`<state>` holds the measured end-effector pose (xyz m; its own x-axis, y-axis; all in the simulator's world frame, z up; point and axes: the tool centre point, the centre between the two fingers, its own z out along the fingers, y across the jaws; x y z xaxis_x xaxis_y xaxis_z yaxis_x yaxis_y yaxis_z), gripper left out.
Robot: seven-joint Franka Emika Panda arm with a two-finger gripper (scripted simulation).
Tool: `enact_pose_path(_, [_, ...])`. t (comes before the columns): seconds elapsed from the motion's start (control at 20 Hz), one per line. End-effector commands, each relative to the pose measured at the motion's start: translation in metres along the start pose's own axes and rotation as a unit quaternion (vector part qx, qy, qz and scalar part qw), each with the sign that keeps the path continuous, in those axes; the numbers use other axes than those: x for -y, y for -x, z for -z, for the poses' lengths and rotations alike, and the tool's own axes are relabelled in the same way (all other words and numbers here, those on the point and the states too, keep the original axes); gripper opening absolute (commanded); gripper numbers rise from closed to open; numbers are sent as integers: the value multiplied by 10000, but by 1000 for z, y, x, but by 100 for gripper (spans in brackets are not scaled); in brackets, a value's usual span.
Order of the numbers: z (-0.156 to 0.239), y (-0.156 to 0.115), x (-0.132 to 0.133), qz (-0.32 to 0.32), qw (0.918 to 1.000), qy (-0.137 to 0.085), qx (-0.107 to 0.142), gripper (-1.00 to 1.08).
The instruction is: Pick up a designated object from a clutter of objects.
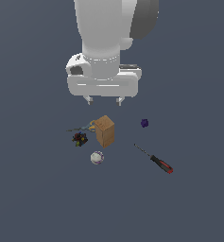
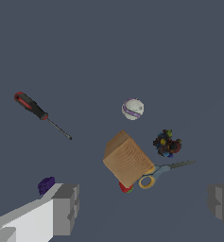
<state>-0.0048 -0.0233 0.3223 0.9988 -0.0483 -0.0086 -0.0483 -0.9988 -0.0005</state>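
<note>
White arm points straight down, its end effector [image 1: 104,100] spread wide and empty above the tan box [image 1: 105,131].

No readable text, no labels, no brands, no numbers on anything

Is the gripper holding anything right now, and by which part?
Nothing is held. The gripper hangs open above the clutter; the screwdriver lies untouched on the floor.
</note>
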Motion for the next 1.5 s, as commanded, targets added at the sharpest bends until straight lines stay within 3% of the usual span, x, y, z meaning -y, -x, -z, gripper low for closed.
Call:
enact_pose_path(0.0, [0,0,0,0,10000,0,0,100])
enact_pose_path(0.85, [1,-5,5,53,10000,30,-43,100])
enact_pose_path(1.2, [-29,-25,31,654,9978,126,-37,100])
enact_pose_path(1.45, [-66,-43,62,1344,9907,196,-28,100])
